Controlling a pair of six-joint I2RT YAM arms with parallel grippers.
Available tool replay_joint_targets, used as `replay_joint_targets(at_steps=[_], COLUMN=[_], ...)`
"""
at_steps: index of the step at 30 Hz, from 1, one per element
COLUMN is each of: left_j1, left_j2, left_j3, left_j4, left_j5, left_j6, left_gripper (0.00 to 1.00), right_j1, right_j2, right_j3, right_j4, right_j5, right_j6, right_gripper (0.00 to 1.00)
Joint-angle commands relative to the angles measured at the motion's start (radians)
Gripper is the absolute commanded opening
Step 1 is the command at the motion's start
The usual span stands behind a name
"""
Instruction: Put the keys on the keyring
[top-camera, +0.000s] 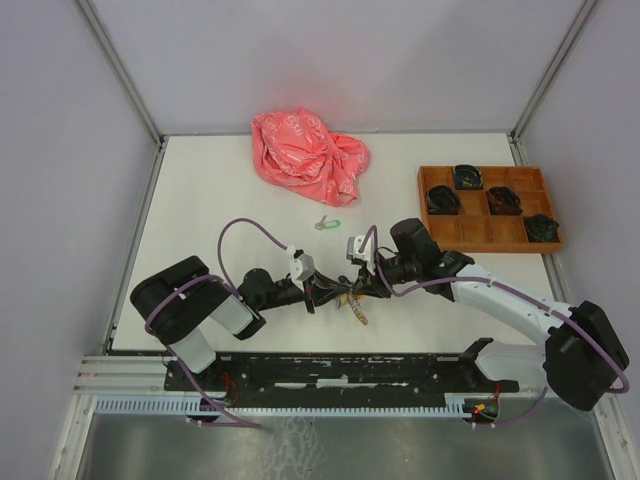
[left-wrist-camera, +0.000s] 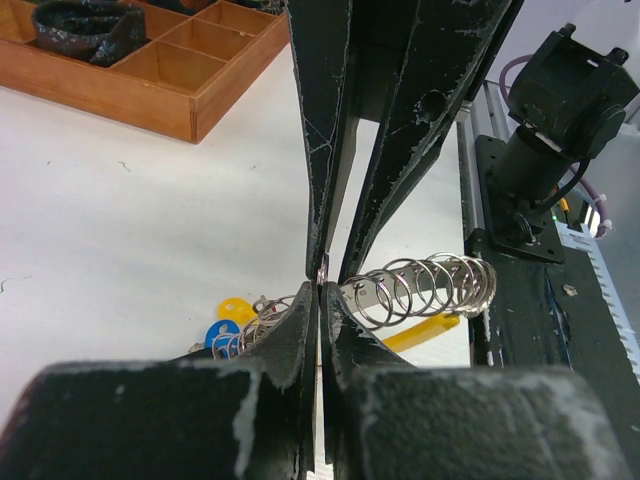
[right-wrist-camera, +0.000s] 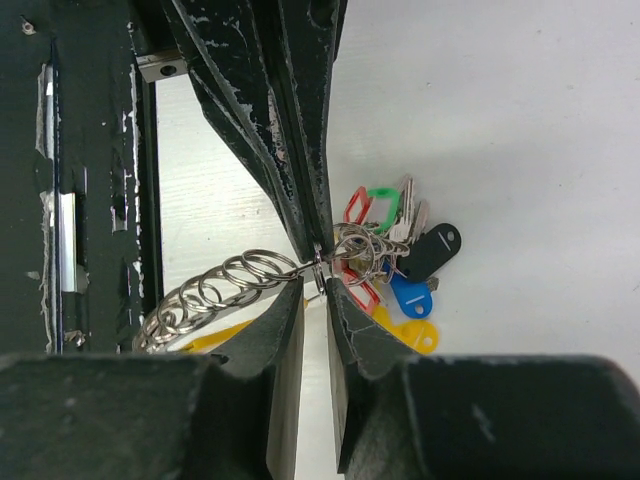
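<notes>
A silver key with a green tag lies alone on the table, behind both grippers. No loose red-tagged key shows. My left gripper and right gripper meet tip to tip over the table's near middle. The left gripper is shut on a thin steel keyring. The right gripper closes narrowly around the same keyring from the other side. A chain of steel rings and a bunch of tagged keys, with yellow, blue, black, red and green tags, hang from it.
A crumpled pink bag lies at the back middle. A wooden compartment tray holding dark coiled items stands at the right. A black rail runs along the near edge, just in front of the hanging bunch.
</notes>
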Motion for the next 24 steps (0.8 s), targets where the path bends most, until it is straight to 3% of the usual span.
replay_joint_targets(at_steps=[1,5,10,24], left_j1=[-0.004,-0.004,-0.003,-0.003], left_j2=[-0.037,-0.040,-0.038,0.010], left_j3=[-0.007,-0.008,-0.004,0.020], left_j4=[0.202,0.201,0.201,0.202], left_j5=[-0.037,-0.035,-0.001,0.108], left_j6=[0.020,0.021,0.023,0.042], left_gripper=[0.03,0.03,0.03,0.16], right_j1=[-0.002,-0.002,-0.002,-0.001], right_j2=[0.001,0.009,0.027,0.070], right_j3=[0.032,0.037,0.050,0.132], right_j4=[0.041,0.038,0.010,-0.120], right_j5=[-0.065,-0.050,-0.018,-0.025], right_j6=[0.011,0.008,-0.009,-0.106], right_gripper=[0.23,0.21,0.02,0.01])
